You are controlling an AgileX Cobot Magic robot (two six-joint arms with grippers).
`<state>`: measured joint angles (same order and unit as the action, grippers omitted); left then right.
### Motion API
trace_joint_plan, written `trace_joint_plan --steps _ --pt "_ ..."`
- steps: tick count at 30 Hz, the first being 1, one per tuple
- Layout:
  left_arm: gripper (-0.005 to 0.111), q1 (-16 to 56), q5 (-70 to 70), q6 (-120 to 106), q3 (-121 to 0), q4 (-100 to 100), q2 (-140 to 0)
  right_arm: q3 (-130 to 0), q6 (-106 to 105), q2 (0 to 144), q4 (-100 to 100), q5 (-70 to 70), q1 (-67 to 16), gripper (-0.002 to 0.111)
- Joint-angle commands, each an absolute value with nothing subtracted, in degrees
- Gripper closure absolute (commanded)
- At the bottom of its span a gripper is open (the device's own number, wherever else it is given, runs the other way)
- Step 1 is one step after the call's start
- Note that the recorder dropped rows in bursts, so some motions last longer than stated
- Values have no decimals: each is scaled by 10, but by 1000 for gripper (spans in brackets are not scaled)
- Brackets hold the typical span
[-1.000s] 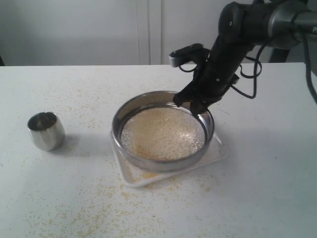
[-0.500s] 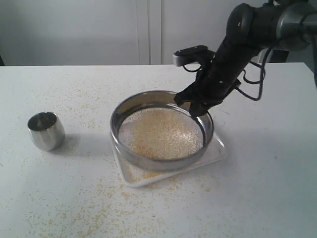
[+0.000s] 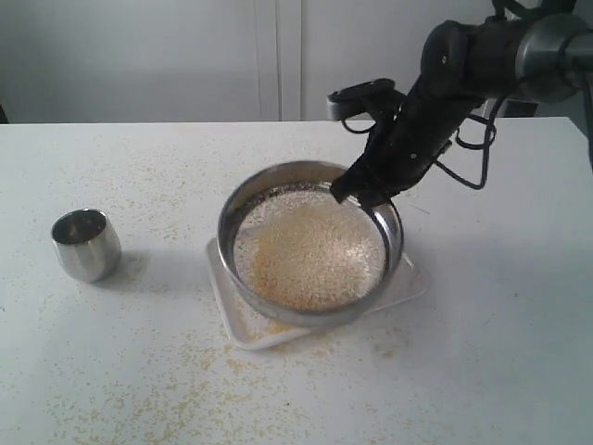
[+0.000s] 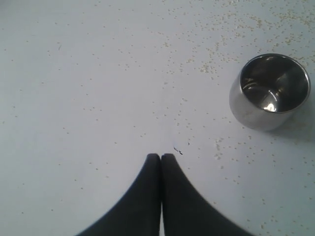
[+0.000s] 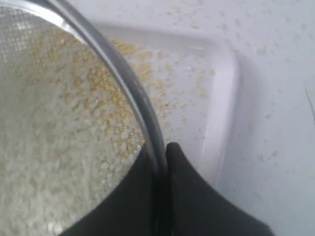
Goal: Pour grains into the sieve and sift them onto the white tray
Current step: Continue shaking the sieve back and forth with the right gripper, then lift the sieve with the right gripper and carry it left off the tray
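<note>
The round steel sieve [image 3: 243, 199] hangs tilted over the white tray [image 3: 409, 283], its far rim raised. Pale and yellow grains [image 3: 309, 252] lie on its mesh, and a few yellow ones lie on the tray [image 5: 197, 83] beneath. My right gripper [image 3: 359, 193] is shut on the sieve's far right rim [image 5: 125, 78], one finger inside the ring and one outside. Away from the sieve, my left gripper [image 4: 161, 157] is shut on nothing above the bare table; it does not show in the exterior view.
A small rounded steel cup [image 3: 85, 244] stands upright and empty on the table at the left, also in the left wrist view as the cup [image 4: 269, 91]. Loose grains are scattered over the white table [image 3: 185, 389], mostly near the front and left.
The right gripper has turned slightly, tilting the sieve; the grains have slid toward the near side.
</note>
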<state>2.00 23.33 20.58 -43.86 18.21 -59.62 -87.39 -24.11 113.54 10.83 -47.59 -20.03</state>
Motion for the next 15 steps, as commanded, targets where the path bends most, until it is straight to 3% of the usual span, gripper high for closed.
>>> trace_joint_plan --steps 1,2,5,6,9,10,13,14,15 --pt "106 19 236 207 -434 185 -592 -871 -15 1122 73 -454 -194 108" --pt "106 19 236 207 -434 185 -592 -871 7 1122 97 -451 -194 108" --pt "106 19 236 207 -434 185 -592 -882 -315 1119 139 -516 -205 108" --pt "106 19 236 207 -434 185 -592 -880 -319 1116 101 -520 -205 108" --pt "106 19 236 207 -434 185 -592 -869 66 1116 70 -445 -188 108" --pt "106 19 236 207 -434 185 -592 -865 45 1116 100 -438 -190 108" --pt "106 19 236 207 -434 185 -592 -870 -311 1113 167 -502 -210 108" --pt "106 19 236 207 -434 185 -592 -870 -366 1110 145 -527 -212 108" --pt "106 19 236 207 -434 185 -592 -868 -282 1108 113 -499 -209 108"
